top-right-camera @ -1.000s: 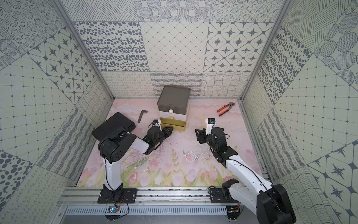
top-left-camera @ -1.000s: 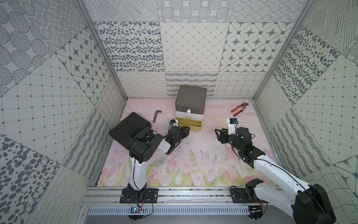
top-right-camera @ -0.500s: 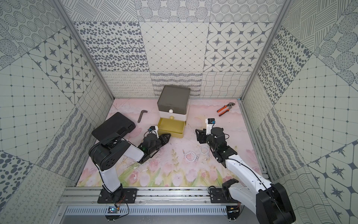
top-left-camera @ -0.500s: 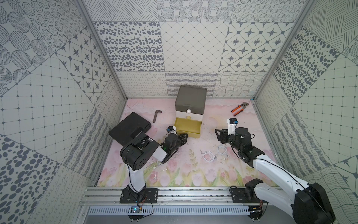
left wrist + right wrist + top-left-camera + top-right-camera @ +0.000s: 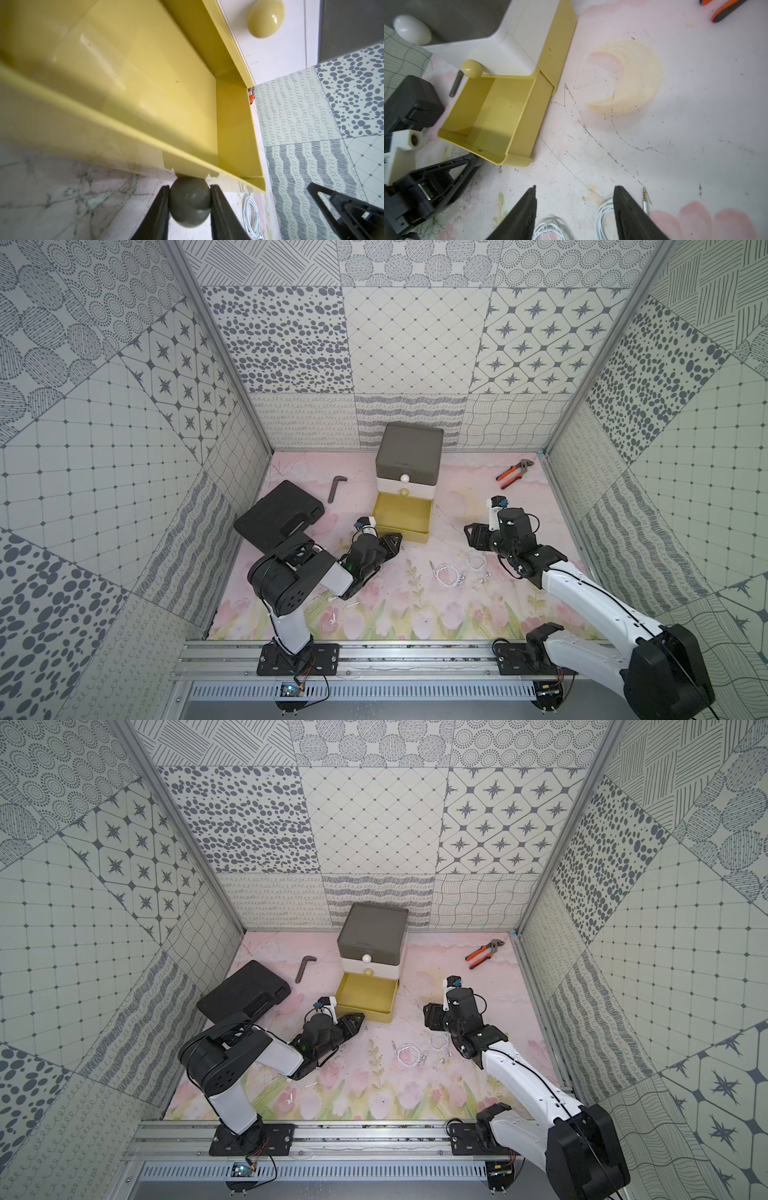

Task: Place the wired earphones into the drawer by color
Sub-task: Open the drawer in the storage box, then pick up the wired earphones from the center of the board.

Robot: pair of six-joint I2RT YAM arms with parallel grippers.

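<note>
White earphone coils [image 5: 446, 572], two; left jaws tight on grey knob [image 5: 189, 204], right jaws apart.

Nothing to read here, folks: the drawer [image 5: 409, 456] shows plain faces, the black case [image 5: 278, 514] bears no legible mark, and the wall panels [image 5: 411, 344] carry only patterns (dots, stars, squiggles), no words, numbers or brands.

White arms [image 5: 590, 593] with bulky black joints [image 5: 278, 585] and black wedge-fingered right gripper [image 5: 575, 188].
</note>
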